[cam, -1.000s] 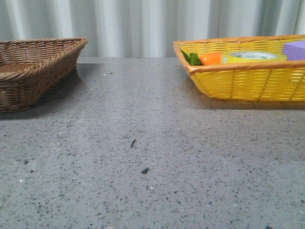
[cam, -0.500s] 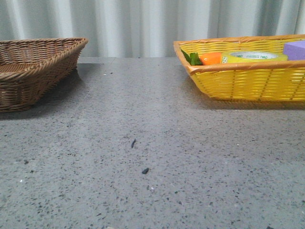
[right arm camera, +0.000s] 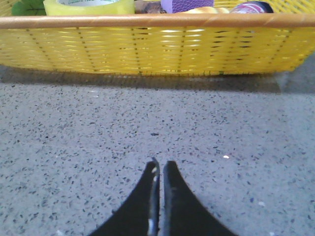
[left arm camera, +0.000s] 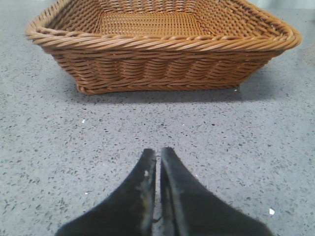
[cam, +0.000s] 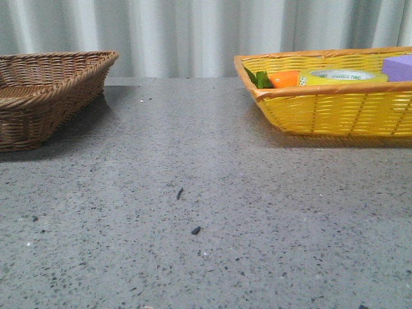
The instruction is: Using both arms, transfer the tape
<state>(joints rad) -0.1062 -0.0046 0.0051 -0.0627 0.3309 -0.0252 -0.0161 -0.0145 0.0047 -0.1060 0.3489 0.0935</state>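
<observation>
The yellow tape roll (cam: 342, 76) lies flat inside the yellow basket (cam: 335, 112) at the back right, between an orange carrot (cam: 284, 79) and a purple block (cam: 398, 67). It also shows in the right wrist view (right arm camera: 89, 6), beyond the basket wall (right arm camera: 157, 49). My right gripper (right arm camera: 160, 164) is shut and empty, low over the table, short of that basket. My left gripper (left arm camera: 158, 151) is shut and empty, over the table in front of the brown wicker basket (left arm camera: 162, 46). Neither gripper shows in the front view.
The brown wicker basket (cam: 45, 93) stands at the back left with nothing showing inside it. Green leaves (cam: 260, 78) lie beside the carrot. More items sit in the yellow basket's other end (right arm camera: 248, 7). Grey speckled tabletop (cam: 206, 212) spreads between the baskets, curtain behind.
</observation>
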